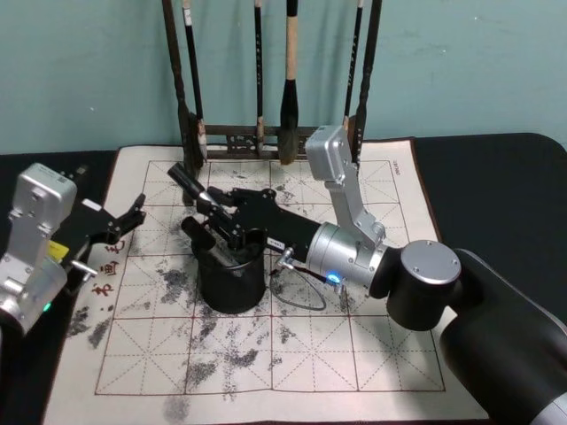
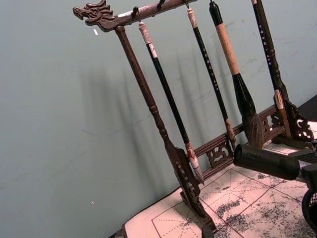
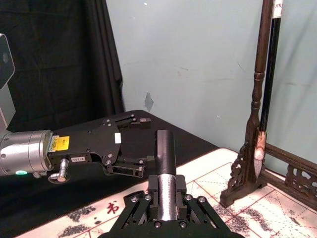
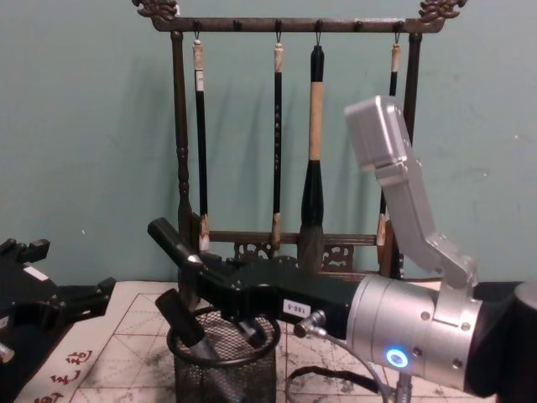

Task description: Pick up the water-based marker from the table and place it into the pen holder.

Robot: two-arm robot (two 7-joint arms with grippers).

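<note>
- Here we see the right gripper (image 1: 215,221) clamped on the water-based marker (image 1: 189,184); the marker is tilted, held just above the pen holder's (image 1: 231,292) rim
- we see the left gripper (image 1: 124,221) idle at the mat's (image 1: 390,354) left edge, fingers apart
- the brush rack (image 1: 266,137) stands behind

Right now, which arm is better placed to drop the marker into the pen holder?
Right. Its hand already grips the dark cylindrical marker just above the round black wire-mesh pen holder. The left hand sits open and empty off to the side.
</note>
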